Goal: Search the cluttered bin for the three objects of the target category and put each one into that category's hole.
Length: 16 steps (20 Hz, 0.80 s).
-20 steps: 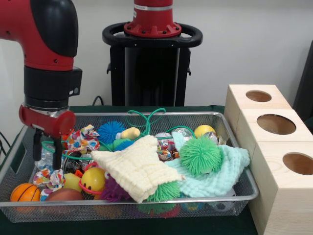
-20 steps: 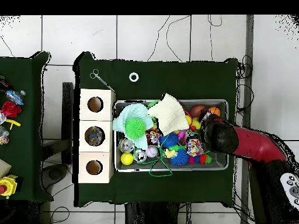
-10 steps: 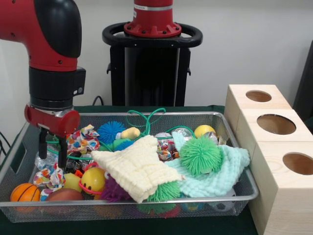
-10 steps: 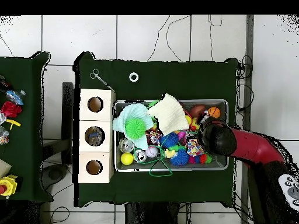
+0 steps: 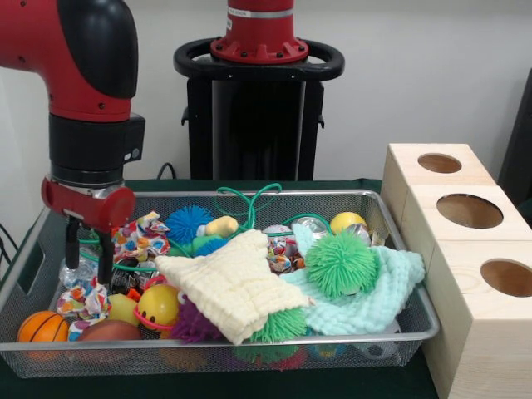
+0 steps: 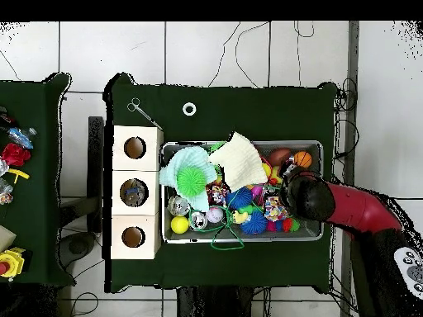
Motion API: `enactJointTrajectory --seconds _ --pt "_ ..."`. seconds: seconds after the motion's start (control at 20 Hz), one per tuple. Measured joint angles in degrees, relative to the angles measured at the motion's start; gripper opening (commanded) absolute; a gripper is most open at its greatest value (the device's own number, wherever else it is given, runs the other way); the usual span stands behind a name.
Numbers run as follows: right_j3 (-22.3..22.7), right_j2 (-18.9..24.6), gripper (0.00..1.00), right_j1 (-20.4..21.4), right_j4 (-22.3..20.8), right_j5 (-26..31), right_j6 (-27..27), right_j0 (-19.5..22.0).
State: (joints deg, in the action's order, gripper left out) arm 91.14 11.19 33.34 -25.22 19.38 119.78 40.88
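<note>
Just below the parted fingers (image 5: pixel 105 259) (apart) lies a patterned wrapper (image 5: pixel 83 301).

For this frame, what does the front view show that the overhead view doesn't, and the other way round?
Only the front view shows the gripper with its jaws open, hanging over the bin's left end, above a patterned fabric toy and beside an orange ball. Only the overhead view shows the white ring and the scissors-like tool on the green cloth, plus a side table with small items; there the arm hides the gripper. Both show the wire bin, the cream cloth, the green spiky ball on the mint cloth, and the wooden box with three holes.
</note>
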Motion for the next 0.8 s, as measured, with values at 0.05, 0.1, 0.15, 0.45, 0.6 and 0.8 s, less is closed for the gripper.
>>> enactJointTrajectory --seconds 0.05,0.1,0.15,0.45,0.6,0.8 --pt "0.0 -0.1 1.0 -0.1 0.0 0.0 0.0 0.0" --pt "0.0 -0.2 1.0 -0.2 0.0 0.0 0.0 0.1" --pt "0.0 -0.2 1.0 -0.2 0.0 0.0 0.0 0.1" --pt "0.3 -1.4 1.0 -1.3 0.0 0.0 0.0 0.6" --pt "0.2 -2.9 1.0 -2.1 0.0 0.0 0.0 0.4" --pt "0.2 -5.2 1.0 -3.1 0.0 0.0 0.0 -0.3"
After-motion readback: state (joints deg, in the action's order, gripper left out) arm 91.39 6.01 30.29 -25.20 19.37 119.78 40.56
